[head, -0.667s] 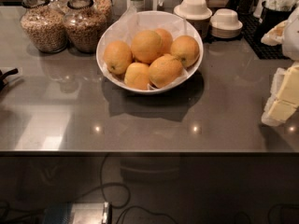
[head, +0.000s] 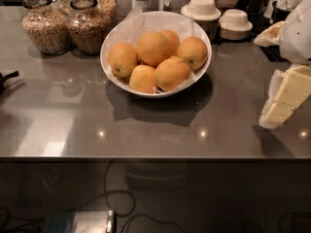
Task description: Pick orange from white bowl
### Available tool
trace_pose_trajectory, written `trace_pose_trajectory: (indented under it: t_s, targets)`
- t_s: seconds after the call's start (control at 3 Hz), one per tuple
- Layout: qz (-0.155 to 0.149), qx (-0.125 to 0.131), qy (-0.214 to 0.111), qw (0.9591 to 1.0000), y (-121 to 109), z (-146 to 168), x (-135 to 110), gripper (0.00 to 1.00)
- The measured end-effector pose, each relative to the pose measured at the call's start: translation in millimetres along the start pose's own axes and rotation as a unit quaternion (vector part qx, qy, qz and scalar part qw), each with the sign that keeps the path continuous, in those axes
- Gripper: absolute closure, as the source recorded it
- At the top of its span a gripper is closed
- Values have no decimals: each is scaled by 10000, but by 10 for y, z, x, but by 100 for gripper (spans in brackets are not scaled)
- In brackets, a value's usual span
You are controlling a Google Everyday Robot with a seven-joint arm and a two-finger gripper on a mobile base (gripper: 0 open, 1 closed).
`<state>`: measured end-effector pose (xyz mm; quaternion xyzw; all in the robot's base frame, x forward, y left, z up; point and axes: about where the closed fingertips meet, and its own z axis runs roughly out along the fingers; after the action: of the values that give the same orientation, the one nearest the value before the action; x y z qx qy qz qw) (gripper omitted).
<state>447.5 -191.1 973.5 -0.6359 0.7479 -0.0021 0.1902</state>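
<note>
Nothing lifted yet: orange (head: 152, 47) in white bowl (head: 115, 83) on worktop (head: 63, 120). Pincer (head: 285, 98) at right edge, well apart, open. Reach, grasp, lift remain.

Two grain-filled glass jars (head: 46, 27) and stacked white cups (head: 201, 7) on grey countertop (head: 73, 125)

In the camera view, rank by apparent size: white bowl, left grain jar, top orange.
Largest to smallest: white bowl, left grain jar, top orange. The gripper hangs at the right edge, apart from the bowl.
</note>
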Motion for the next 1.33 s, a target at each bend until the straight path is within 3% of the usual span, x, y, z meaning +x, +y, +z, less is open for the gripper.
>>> trace_pose_trajectory:
  t_s: [0.33,0.67,1.0,1.33]
  targets:
    - [-581,17,-797,9951,-77,60,-480,0]
    - [-1107,229,-1424,9833,-134,-10,-982,0]
    - [-1387,357,-1746,9742,-253,-17,-1391,0]
    - [-1396,428,-1857,9717,-456,96,-1745,0]
